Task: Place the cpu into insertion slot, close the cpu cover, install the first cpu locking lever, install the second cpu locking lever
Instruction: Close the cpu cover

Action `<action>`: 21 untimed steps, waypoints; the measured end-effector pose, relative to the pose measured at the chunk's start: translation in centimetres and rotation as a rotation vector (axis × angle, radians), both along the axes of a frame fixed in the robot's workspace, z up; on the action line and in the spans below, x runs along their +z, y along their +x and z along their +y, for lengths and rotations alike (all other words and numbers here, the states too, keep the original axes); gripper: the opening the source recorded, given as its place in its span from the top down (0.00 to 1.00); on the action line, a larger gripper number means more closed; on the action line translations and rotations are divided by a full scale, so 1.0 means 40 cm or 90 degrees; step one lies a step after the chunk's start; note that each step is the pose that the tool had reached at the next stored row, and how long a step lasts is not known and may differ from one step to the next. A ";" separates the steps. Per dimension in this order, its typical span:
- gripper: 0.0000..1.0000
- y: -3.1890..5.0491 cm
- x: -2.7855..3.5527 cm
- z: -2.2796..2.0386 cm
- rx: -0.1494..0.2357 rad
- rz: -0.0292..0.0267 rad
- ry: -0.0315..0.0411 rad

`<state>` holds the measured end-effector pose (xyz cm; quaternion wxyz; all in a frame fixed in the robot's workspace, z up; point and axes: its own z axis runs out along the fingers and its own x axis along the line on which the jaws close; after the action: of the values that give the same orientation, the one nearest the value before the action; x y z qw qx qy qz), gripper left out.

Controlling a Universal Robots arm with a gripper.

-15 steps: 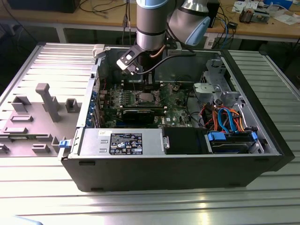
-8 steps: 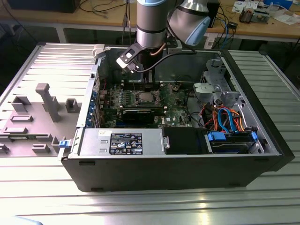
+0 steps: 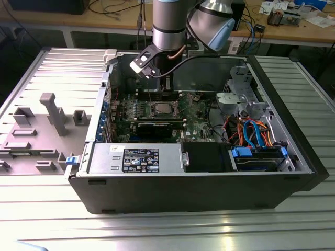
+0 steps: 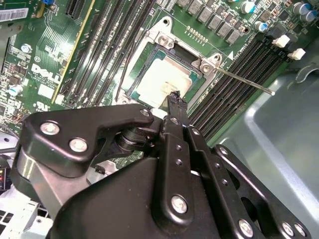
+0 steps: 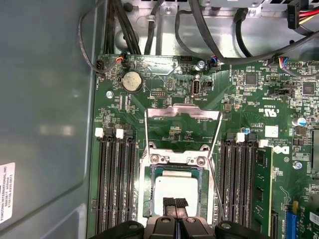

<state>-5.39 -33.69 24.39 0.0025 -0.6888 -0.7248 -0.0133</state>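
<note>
Pincer, tips clenched on nothing, hangs directly over your cpu, mid-frame in the exterior view, seated in the insertion slot; cpu cover stands open.

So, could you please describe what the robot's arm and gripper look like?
The arm is a silvery-grey metal tube with pale blue joint caps and a black cable by its wrist. The black metal gripper is built of flat linkage bars studded with silver screw heads, ending in narrow ribbed black fingertips.
</note>
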 end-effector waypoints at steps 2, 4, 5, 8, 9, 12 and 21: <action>0.89 0.000 0.004 0.000 0.000 0.0000 0.0000; 0.89 0.000 0.007 0.000 0.000 0.0000 -0.0001; 0.89 0.000 0.009 0.000 0.000 0.0000 0.0000; 0.89 0.000 0.017 0.000 0.000 0.0000 0.0000; 0.89 0.000 0.019 0.000 0.000 -0.0001 0.0000; 0.89 0.000 0.026 0.000 0.000 0.0000 0.0000; 0.89 0.000 0.050 0.000 0.000 0.0000 0.0000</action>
<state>-5.39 -33.69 26.41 0.0025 -0.6889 -0.7248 -0.0133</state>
